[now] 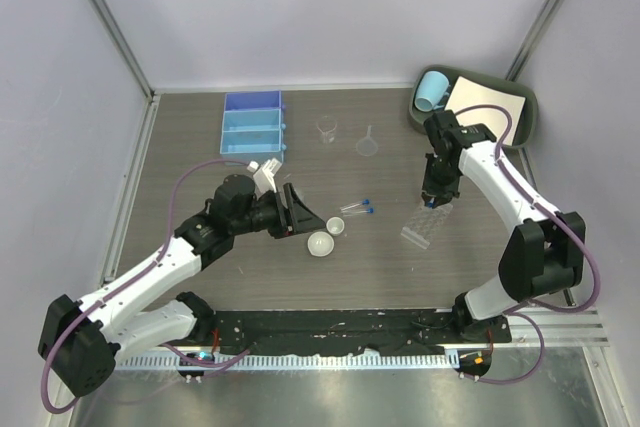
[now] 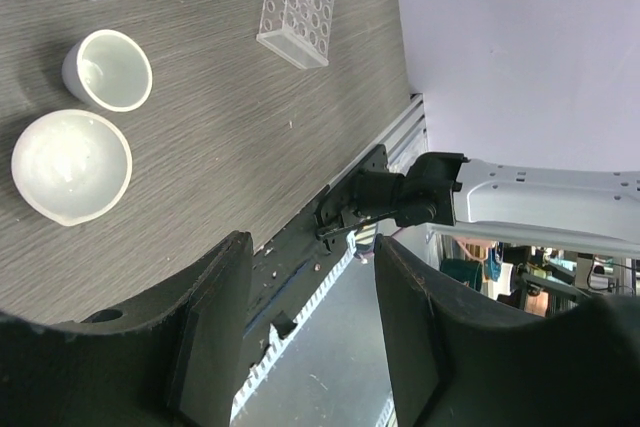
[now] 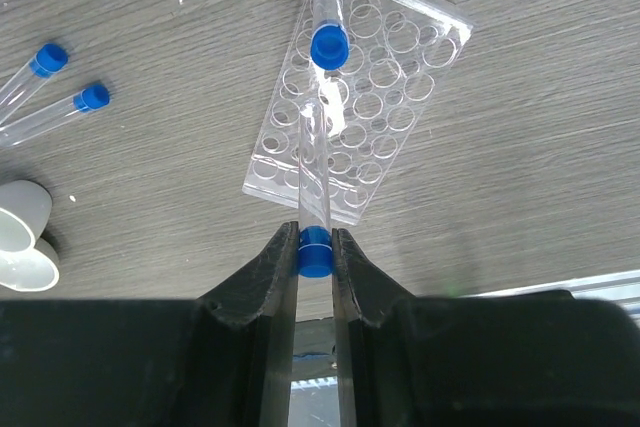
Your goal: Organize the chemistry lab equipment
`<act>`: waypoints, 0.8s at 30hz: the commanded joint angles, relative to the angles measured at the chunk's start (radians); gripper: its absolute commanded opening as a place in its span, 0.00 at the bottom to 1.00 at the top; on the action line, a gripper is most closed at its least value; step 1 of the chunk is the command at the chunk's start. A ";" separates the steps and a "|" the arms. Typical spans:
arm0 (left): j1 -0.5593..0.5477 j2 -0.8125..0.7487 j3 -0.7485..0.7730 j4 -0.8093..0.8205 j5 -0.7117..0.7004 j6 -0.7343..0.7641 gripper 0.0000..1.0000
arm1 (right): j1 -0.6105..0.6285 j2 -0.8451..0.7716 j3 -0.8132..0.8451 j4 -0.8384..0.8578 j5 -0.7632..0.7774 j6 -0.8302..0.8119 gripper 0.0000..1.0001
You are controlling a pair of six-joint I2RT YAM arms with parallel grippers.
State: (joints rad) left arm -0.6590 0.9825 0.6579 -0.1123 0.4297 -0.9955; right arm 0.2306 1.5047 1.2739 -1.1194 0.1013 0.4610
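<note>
Noted: right claw (image 3: 315,238) pinched slim blue-capped clear tube (image 3: 313,167) at its cap, over clear plastic rack (image 3: 405,82); judged light, slick, prone to pivot; left claw (image 2: 310,259) spread, empty.

1 light-blue mug (image 1: 431,90) is lying on its side in a dark tray (image 1: 528,119) at the far right corner, just beside 1 white paper sheet (image 1: 487,106). 1 blue compartment box (image 1: 252,124) is sitting far left on the grey wood-grain table (image 1: 190,137).
</note>
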 commanded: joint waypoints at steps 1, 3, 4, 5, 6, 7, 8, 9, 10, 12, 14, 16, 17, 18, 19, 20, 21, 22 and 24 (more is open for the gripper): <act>0.004 -0.005 -0.001 0.054 0.040 0.001 0.56 | -0.010 0.023 0.036 0.030 -0.012 -0.021 0.02; 0.004 -0.004 -0.001 0.054 0.040 0.003 0.56 | -0.013 0.035 0.039 0.038 -0.011 -0.022 0.02; 0.004 0.001 -0.003 0.054 0.041 0.004 0.56 | -0.014 0.043 0.039 0.041 -0.011 -0.022 0.02; 0.004 0.001 -0.003 0.056 0.041 0.006 0.55 | -0.017 0.048 0.039 0.047 -0.014 -0.024 0.02; 0.004 0.002 -0.003 0.057 0.043 0.006 0.55 | -0.017 0.051 0.041 0.049 -0.014 -0.025 0.02; 0.004 0.005 -0.003 0.059 0.043 0.006 0.56 | -0.020 0.055 0.042 0.052 -0.012 -0.027 0.02; 0.004 0.008 -0.003 0.060 0.044 0.008 0.55 | -0.022 0.063 0.041 0.056 -0.008 -0.028 0.01; 0.004 0.011 -0.001 0.063 0.046 0.009 0.56 | -0.023 0.068 0.044 0.058 -0.009 -0.028 0.01; 0.004 0.015 -0.001 0.063 0.046 0.009 0.56 | -0.030 0.071 0.047 0.061 -0.012 -0.030 0.01; 0.004 0.025 0.000 0.063 0.047 0.014 0.55 | -0.031 0.081 0.050 0.064 -0.012 -0.033 0.01; 0.004 0.033 0.000 0.066 0.050 0.014 0.56 | -0.034 0.091 0.048 0.069 -0.009 -0.038 0.01; 0.004 0.041 0.000 0.072 0.052 0.014 0.55 | -0.037 0.095 0.050 0.072 -0.011 -0.041 0.01; 0.004 0.045 0.000 0.075 0.053 0.014 0.55 | -0.040 0.098 0.050 0.075 -0.014 -0.042 0.01; 0.004 0.051 0.002 0.076 0.057 0.014 0.56 | -0.042 0.101 0.047 0.075 -0.014 -0.041 0.01; 0.004 0.053 0.000 0.079 0.057 0.014 0.56 | -0.042 0.103 0.045 0.076 -0.015 -0.042 0.01; 0.004 0.054 0.002 0.080 0.058 0.012 0.56 | -0.043 0.104 0.045 0.078 -0.014 -0.044 0.01; 0.004 0.058 0.002 0.080 0.060 0.012 0.56 | -0.046 0.109 0.045 0.081 -0.015 -0.044 0.01; 0.004 0.058 0.002 0.082 0.061 0.012 0.56 | -0.047 0.111 0.045 0.079 -0.015 -0.044 0.01; 0.004 0.062 0.003 0.083 0.058 0.012 0.56 | -0.054 0.118 0.042 0.086 -0.023 -0.044 0.02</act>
State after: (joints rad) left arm -0.6590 1.0397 0.6579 -0.0849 0.4606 -0.9905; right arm 0.1902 1.6161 1.2861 -1.0550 0.0895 0.4366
